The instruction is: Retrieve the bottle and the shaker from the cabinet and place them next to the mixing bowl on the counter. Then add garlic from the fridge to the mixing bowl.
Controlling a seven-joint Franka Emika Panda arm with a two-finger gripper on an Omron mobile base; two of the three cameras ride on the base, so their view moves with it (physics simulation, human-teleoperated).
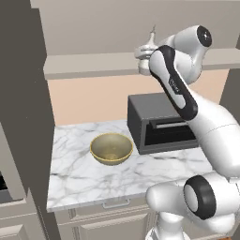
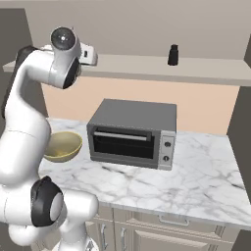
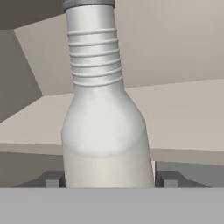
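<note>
End effector (image 3: 109, 178) sits half-open with its fingertips (image 3: 52, 179) flanking the bottle (image 3: 105, 131) at the cabinet (image 2: 147, 68) shelf, apparently gripping it, so the next move is lowering it beside the mixing bowl (image 1: 111, 148) on the tabletop (image 1: 84, 178).

The arm's gripper is hiding the middle of the bottle (image 1: 146, 52) in the left base view; at 9 o'clock in the right base view, the forearm is covering the mixing bowl's (image 2: 66, 145) left part.
</note>
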